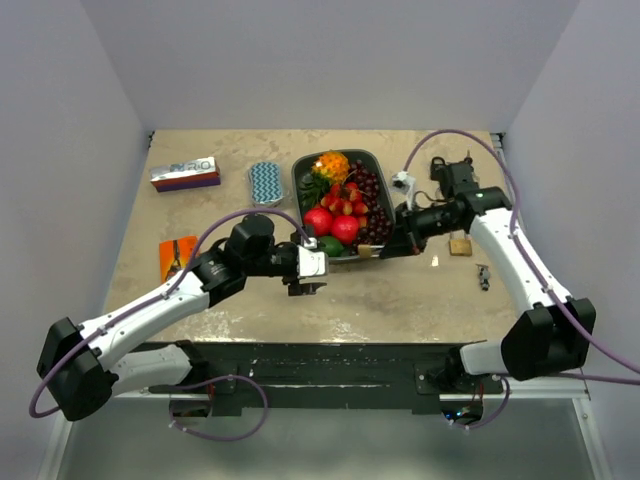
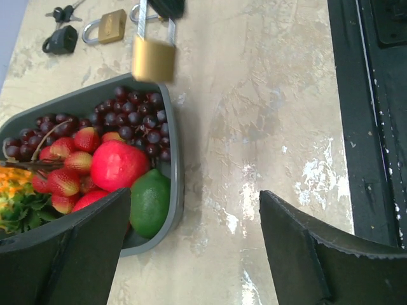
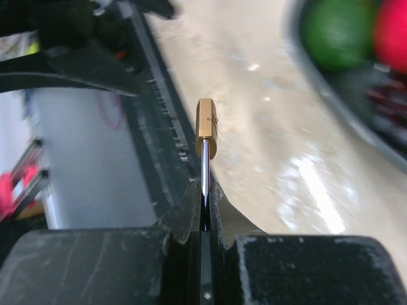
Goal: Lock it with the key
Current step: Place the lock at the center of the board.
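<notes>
The right tool [image 3: 205,198] is clenched on the shackle of the brass padlock [image 3: 205,127], holding it off the counter [image 2: 267,127] beside the fruit tray [image 2: 177,184]. The left tool [image 2: 194,222] is spread wide, grasping nothing. The keys [image 2: 62,13] lie on the counter.

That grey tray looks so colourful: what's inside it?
Inside the grey tray: dark grapes, strawberries, two round red fruits, a lime and something orange with green leaves. One finger of the left gripper covers its near corner; anything beneath the fruit is hidden.
</notes>
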`<state>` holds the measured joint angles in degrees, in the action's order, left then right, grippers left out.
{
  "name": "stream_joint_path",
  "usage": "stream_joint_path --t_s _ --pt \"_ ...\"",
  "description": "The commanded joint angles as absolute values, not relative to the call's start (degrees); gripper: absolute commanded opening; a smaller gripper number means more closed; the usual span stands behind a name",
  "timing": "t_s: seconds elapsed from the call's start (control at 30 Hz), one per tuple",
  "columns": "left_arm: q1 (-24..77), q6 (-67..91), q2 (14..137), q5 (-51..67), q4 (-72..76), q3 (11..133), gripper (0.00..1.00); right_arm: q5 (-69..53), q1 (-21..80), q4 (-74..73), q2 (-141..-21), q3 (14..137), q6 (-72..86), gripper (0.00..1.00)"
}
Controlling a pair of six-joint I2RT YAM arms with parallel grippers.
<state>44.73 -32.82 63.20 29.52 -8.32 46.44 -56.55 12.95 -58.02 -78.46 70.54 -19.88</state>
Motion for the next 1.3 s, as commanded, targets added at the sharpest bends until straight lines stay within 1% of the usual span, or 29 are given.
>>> stream_joint_path --t_s 0.0,0.03,0.1,0.17,0.23,0.27,0.3,0.37,0.5,0.57,0.73,0.77,0.97,1.1,1.13,1.17,1.2,1.27 --pt "44.47 -34.62 64.42 32.51 -7.12 49.13 0.85 -48.72 5.45 -66.40 -80.30 77.58 -31.49 0.00" --pt "44.47 -34.72 64.77 32.35 -6.95 49.22 0.85 -43.91 5.01 -70.45 -82.42 79.17 -35.99 0.00" --pt "44.47 -35.41 65.39 32.08 -6.68 49.13 0.85 -42.46 0.91 -79.06 -86.55 80.94 -46.70 0.00" --pt "44.38 -35.86 65.92 31.99 -6.59 48.87 0.85 -34.75 -2.79 -79.10 -86.75 79.81 -49.29 0.00" --pt "44.30 -35.95 66.09 31.64 -6.15 48.69 0.85 -27.02 -4.31 -79.10 -84.30 75.08 -59.29 0.00" --pt "44.30 -35.86 66.18 31.47 -5.89 48.17 0.85 -20.72 -4.57 -79.01 -83.77 73.06 -64.20 0.00" --pt "44.30 -35.60 66.09 31.38 -5.02 47.90 0.85 -18.65 -5.79 -79.10 -83.50 69.82 -65.81 0.00" --pt "44.30 -35.42 66.01 31.55 -4.22 46.94 0.85 -14.62 -7.20 -79.19 -82.97 67.34 -69.76 0.00" --pt "44.30 -34.28 66.36 31.73 -1.68 45.44 0.85 -9.77 -8.35 -79.19 -81.91 62.41 -76.37 0.00" --pt "44.30 -33.93 66.36 32.08 -1.14 44.83 0.84 -8.01 -8.26 -79.10 -83.83 62.31 -78.21 0.00" --pt "44.21 -33.92 66.36 33.13 -0.88 43.68 0.84 -1.86 -8.53 -79.19 -90.60 64.42 -80.94 0.00" --pt "44.30 -34.01 66.27 33.31 1.04 43.42 0.84 -1.32 -8.53 -79.19 -91.49 64.68 -82.34 0.00" --pt "44.21 -34.45 65.92 33.93 1.41 42.63 0.84 2.46 -8.26 -79.19 -97.90 66.53 -88.76 0.00" --pt "44.12 -34.28 65.22 34.01 1.49 42.01 0.83 2.11 -7.38 -79.19 -103.70 72.58 -88.33 0.01" --pt "44.03 -34.36 65.13 34.19 1.41 41.66 0.83 2.11 -7.03 -79.19 -105.45 73.47 -88.33 0.04" --pt "44.03 -34.37 65.04 34.10 1.41 41.57 0.83 1.85 -6.34 -79.36 -106.43 74.43 -88.33 0.09" --pt "43.95 -34.37 64.78 33.93 1.41 41.40 0.83 1.67 -6.07 -79.45 -107.13 76.27 -88.16 0.23" --pt "43.68 -34.45 64.60 33.75 1.41 41.05 0.83 1.23 -5.02 -79.37 -109.15 78.13 -87.11 0.37"
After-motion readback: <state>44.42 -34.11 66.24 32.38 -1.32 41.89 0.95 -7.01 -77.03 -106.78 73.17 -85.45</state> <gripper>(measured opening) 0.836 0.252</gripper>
